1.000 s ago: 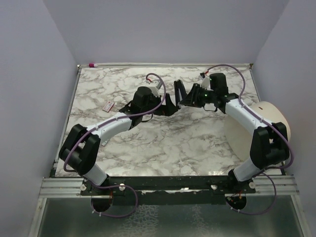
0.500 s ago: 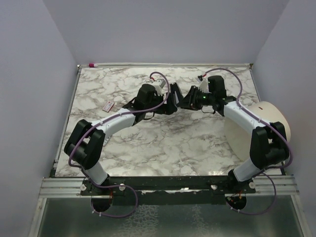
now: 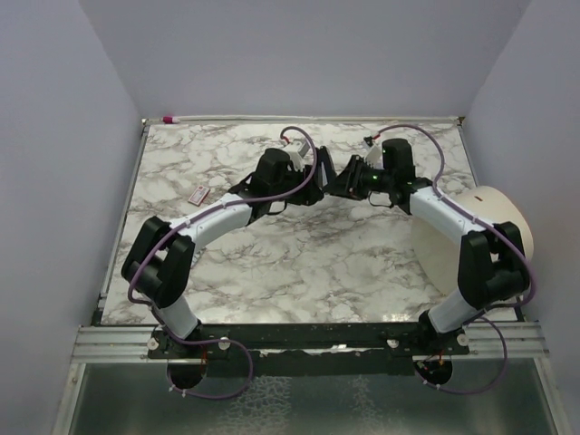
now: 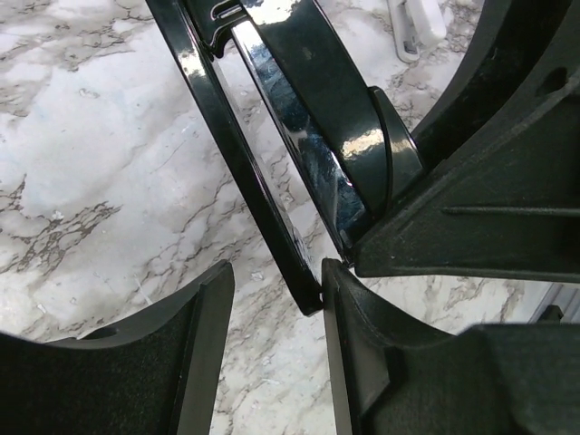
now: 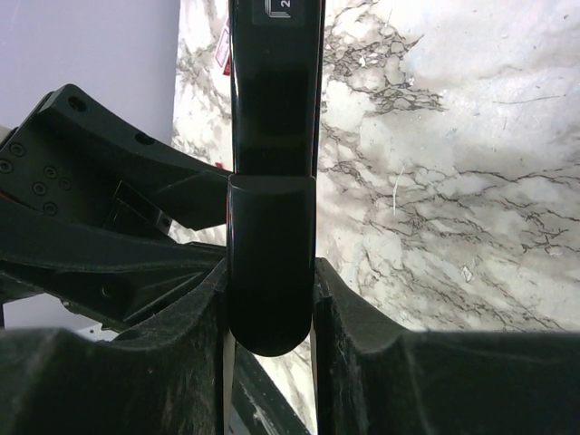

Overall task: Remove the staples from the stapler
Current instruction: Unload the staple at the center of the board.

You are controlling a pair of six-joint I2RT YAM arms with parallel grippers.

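Marble tabletop [image 3: 362,263], both arms nose to nose at the upper middle of the top view, and the stapler is right between them lol

My right pincer [image 5: 270,272] is clamped tight on a long glossy black bar [image 5: 272,136]. My left pincer [image 4: 275,272] sits half-narrowed around a thin black strip [image 4: 236,172] that splays off the bar. The strip touches one finger and there's a gap on the other side, so no real grip yet. The little red-and-white pack [image 3: 198,193] lies on the marble at the left of the top view, well apart from both pincers. I can't make out any staples. My guess is this is the prying-open stage with nothing unloaded. The next move needs the left jaws to pinch that strip squarely, then a gentle pull along it, no twisting.
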